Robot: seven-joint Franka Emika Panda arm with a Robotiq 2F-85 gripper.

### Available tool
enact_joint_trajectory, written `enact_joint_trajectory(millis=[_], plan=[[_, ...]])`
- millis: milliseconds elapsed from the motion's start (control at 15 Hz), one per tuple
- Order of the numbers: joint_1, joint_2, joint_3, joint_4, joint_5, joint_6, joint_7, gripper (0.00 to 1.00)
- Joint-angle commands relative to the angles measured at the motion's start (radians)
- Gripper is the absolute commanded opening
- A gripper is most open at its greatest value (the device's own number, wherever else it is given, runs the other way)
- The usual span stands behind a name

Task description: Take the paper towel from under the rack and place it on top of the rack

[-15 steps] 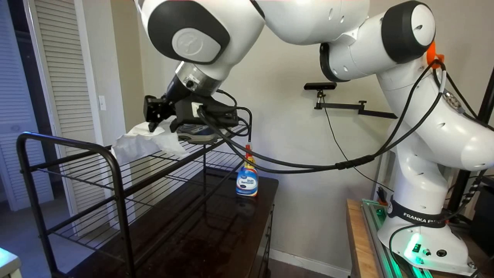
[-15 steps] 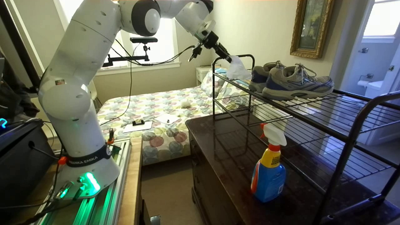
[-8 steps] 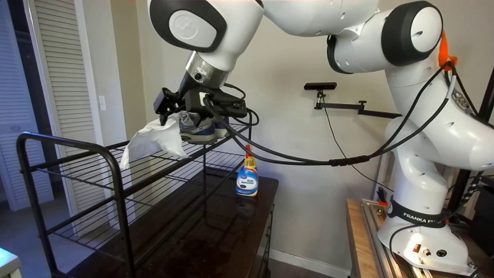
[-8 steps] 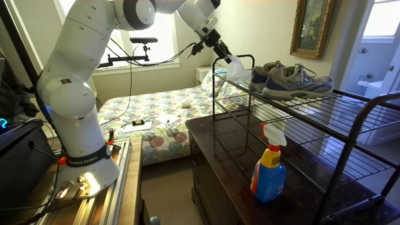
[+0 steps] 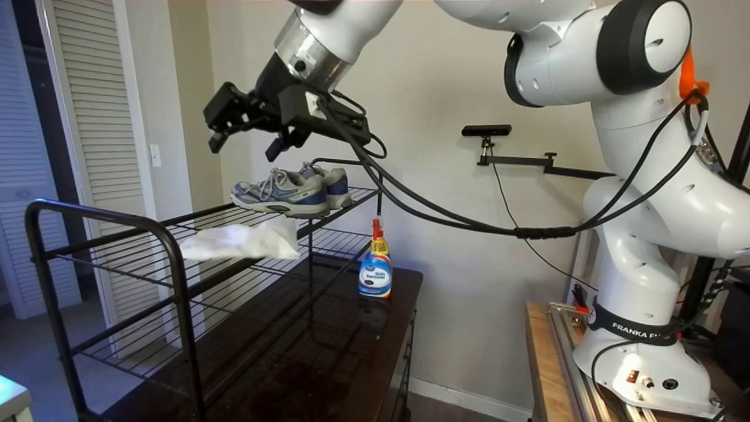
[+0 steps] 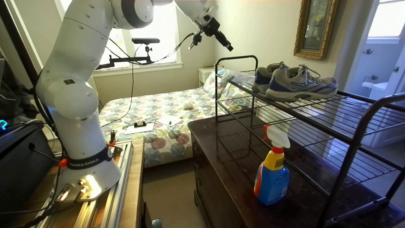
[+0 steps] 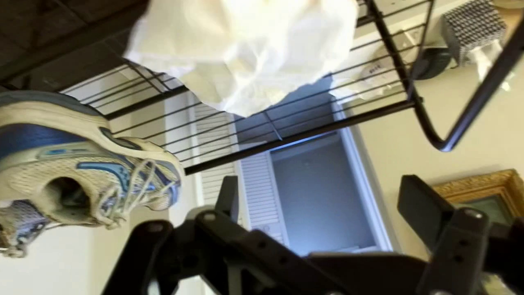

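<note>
The paper towel [image 5: 237, 241] lies crumpled on top of the rack [image 5: 181, 293], between its near end and the sneakers [image 5: 287, 196]. The gripper [image 5: 246, 146] hangs above, well apart from the paper; its jaws are spread wide with nothing between them, and the wrist view shows both fingers [image 7: 227, 196] bare. To my eye the placing is done, and what is left is to get away cleanly. I'd go straight up first and swing aside only afterwards, because a sheet this thin will likely shift if a fingertip brushes it, and the sneakers sit close by. Keep the jaws apart until well clear. One side of the paper seems to lap over the rack's right-hand edge, above the dark table [image 5: 351, 340]; whether it is settled, I can't tell. Give it a moment's look: should it start to slip, a light push toward the middle ought to hold it. The spray bottle [image 6: 272, 180] stands below, out of the way.
</note>
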Motion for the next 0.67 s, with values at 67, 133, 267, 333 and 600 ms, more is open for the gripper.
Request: enact_joint_trajectory(millis=[67,133,267,333,600], plan=[[-0.007,0.051,0.048,0.162,0.012,0.0,-0.057,1.0],[0.007,0.06,0.039,0.171,-0.015,0.026,-0.063,1.0],[0.015,0.067,0.032,0.174,-0.028,0.091,-0.096,1.0],[0.02,0.07,0.026,0.175,-0.039,0.126,-0.112,1.0],[0.039,0.021,-0.047,0.057,-0.01,0.058,-0.099,1.0]])
